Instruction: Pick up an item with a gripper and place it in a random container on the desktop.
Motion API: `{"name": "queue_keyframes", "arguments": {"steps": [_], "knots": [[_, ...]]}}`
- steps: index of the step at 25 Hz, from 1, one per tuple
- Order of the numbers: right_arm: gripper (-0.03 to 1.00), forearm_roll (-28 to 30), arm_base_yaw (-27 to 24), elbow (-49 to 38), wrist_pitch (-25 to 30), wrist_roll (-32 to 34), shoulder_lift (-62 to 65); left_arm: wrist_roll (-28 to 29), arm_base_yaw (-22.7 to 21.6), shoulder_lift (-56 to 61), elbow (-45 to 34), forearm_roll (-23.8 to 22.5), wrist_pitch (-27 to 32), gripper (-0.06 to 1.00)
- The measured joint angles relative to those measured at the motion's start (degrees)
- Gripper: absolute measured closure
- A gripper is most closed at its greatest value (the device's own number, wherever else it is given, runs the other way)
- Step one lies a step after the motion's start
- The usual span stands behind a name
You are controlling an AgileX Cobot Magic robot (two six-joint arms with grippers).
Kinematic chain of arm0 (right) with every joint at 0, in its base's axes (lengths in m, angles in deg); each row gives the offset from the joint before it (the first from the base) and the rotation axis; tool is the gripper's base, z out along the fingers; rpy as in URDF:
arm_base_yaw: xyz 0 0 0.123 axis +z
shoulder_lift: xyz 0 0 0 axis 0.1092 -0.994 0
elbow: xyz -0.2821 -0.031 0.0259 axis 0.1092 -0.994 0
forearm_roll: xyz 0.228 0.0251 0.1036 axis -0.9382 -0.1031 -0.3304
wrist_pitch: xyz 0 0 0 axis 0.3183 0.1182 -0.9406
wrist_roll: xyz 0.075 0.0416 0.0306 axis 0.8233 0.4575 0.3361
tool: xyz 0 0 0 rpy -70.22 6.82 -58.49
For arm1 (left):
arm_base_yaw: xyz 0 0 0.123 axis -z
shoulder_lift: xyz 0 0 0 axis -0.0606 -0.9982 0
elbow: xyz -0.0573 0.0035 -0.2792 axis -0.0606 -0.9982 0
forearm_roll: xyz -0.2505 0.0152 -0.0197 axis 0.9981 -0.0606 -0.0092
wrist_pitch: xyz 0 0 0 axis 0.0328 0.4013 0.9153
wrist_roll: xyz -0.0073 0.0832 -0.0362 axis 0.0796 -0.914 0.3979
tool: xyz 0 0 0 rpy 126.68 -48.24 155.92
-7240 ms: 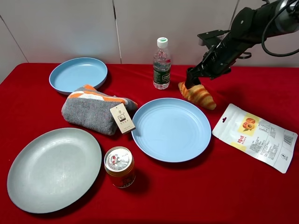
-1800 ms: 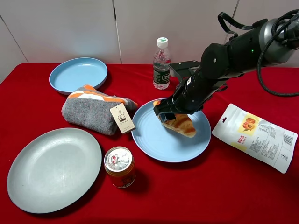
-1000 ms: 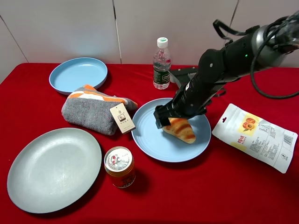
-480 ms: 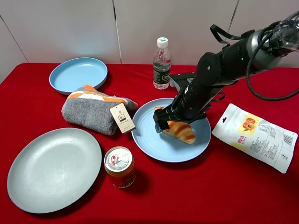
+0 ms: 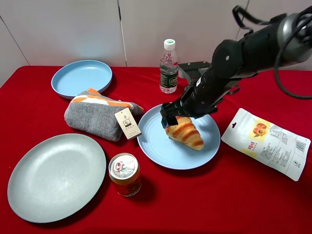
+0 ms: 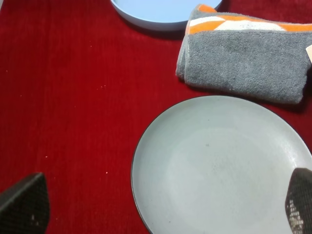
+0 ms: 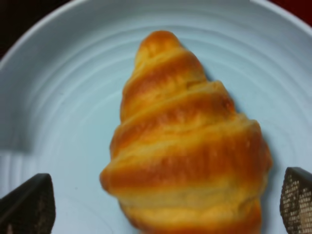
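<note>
This looks like a robot test bench in a lab, not a home or kitchen. The table is draped in plain red cloth (image 5: pixel 234 204) and stands against a plain wall (image 5: pixel 73 29) of white panels. A black, cabled robot arm (image 5: pixel 243 53) reaches over it. The goods make no meal and lie spread out like props: a croissant (image 5: pixel 184 131) on a blue plate (image 5: pixel 156 144), a blue dish (image 5: pixel 80 77), a grey plate (image 5: pixel 53 175), a towel (image 5: pixel 97 114) with its shop tag (image 5: pixel 127 124) on, a can (image 5: pixel 125 173), a water bottle (image 5: pixel 168 67) and a snack pouch (image 5: pixel 265 142).
</note>
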Motion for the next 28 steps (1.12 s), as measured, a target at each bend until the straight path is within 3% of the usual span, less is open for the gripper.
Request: {"name": "queue_keyframes", "arguments": {"steps": [10,28], "knots": [[0.28,5.0,0.0,0.0,7.6,1.7,10.4,0.0,0.0,0.0,0.0,0.0,0.0,-0.03],[0.28,8.0,0.0,0.0,30.8,2.8,33.4,0.0,0.0,0.0,0.0,0.0,0.0,-0.03]]}}
